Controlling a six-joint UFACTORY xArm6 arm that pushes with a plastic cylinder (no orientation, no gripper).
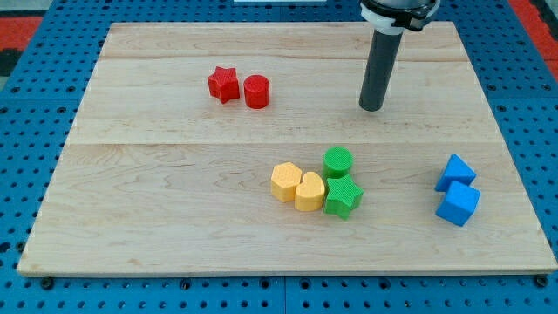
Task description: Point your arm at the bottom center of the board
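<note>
The board (174,174), a rigid wooden slab needing no grasp, lies flat on the bench (35,296); its bottom center is bare. My tip (371,108), no gripper, rests upper right, well apart from 2 yellow blocks (296,187).

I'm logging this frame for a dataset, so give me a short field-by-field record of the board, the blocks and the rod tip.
board: pale wooden board
my tip: upper right, touching no block
red: star beside cylinder, upper left
yellow: hexagon beside heart, centre
green: cylinder above star
blue: two blocks, right
bottom centre: tip not there yet
</note>
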